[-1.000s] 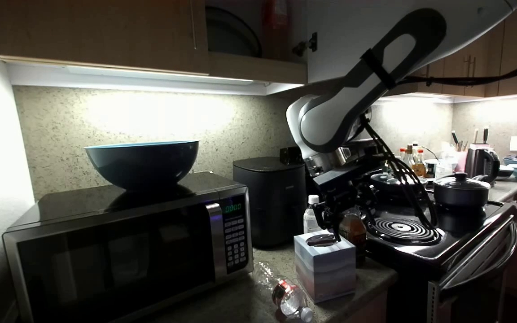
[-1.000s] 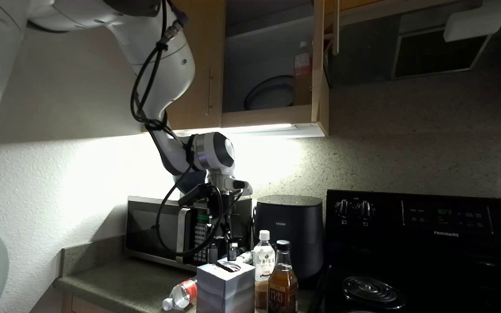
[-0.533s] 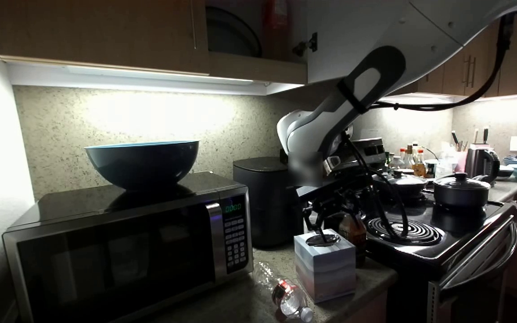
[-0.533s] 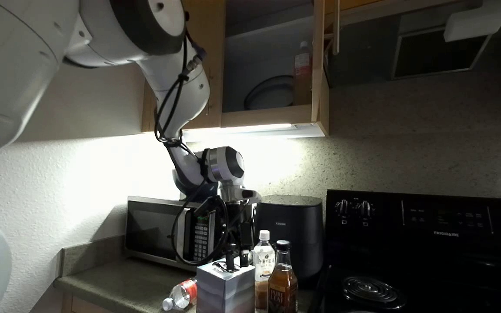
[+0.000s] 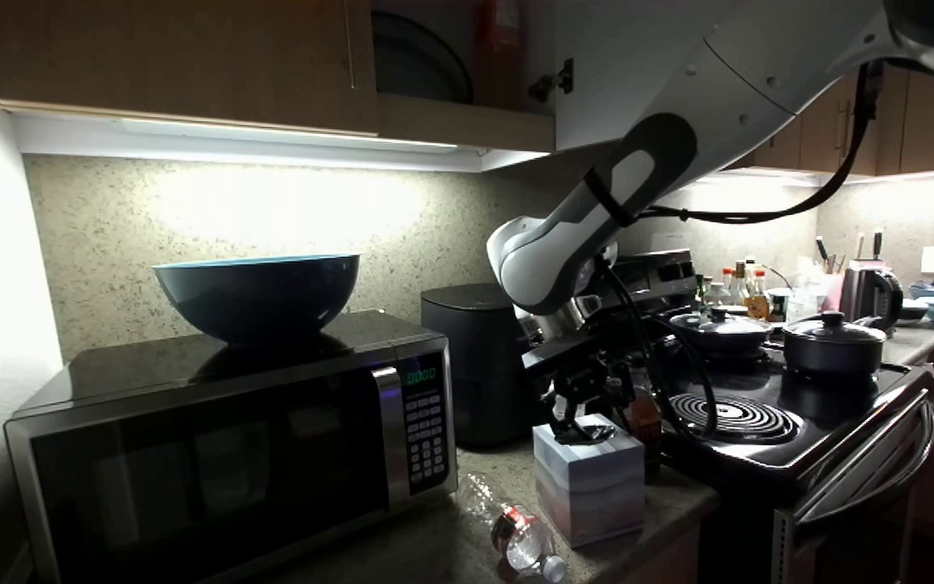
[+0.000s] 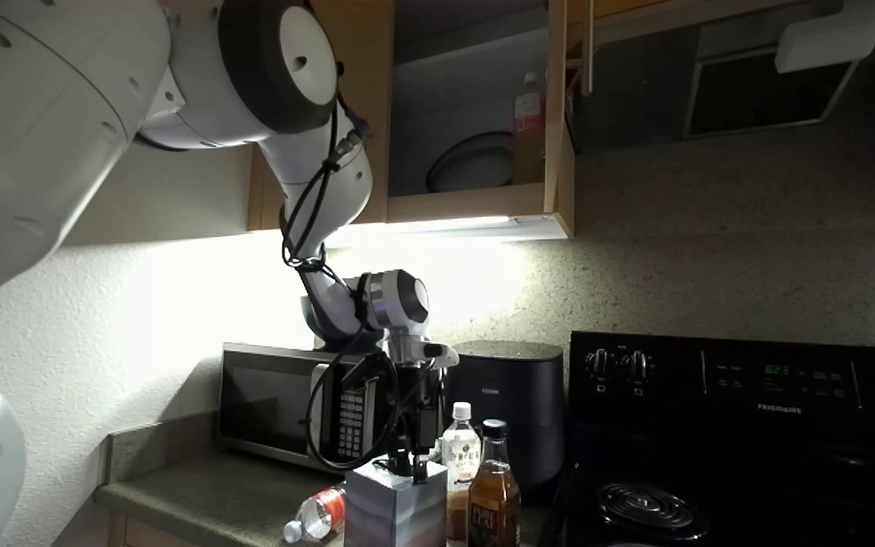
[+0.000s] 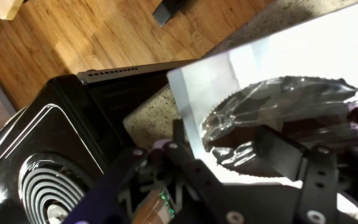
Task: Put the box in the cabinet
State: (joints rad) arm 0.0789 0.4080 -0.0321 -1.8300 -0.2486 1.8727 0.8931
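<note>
The box (image 5: 593, 495), a pale tissue carton with an oval film-covered slot, stands upright on the counter in both exterior views (image 6: 399, 513). It fills the right of the wrist view (image 7: 210, 84). My gripper (image 7: 221, 129) is open and points down at the box top. In the wrist view one finger (image 7: 278, 152) reaches into the slot and the other finger (image 7: 178, 129) is beyond the box's side edge, so one box wall lies between them. The gripper shows at the top of the box in an exterior view (image 6: 410, 469). The cabinet (image 5: 175, 65) hangs above with one door open (image 6: 475, 201).
A clear bottle (image 5: 520, 539) lies beside the box. A white-capped bottle (image 6: 462, 456) and a tea bottle (image 6: 494, 494) stand close behind it. The microwave (image 5: 216, 454), air fryer (image 6: 506, 418) and stove (image 5: 759, 454) surround it. A red-labelled bottle (image 6: 529, 129) and round tray (image 6: 475, 163) stand in the cabinet.
The arm has come down and the gripper has lowered from above the box to its top, one finger now in the slot. The box has shifted very slightly.
</note>
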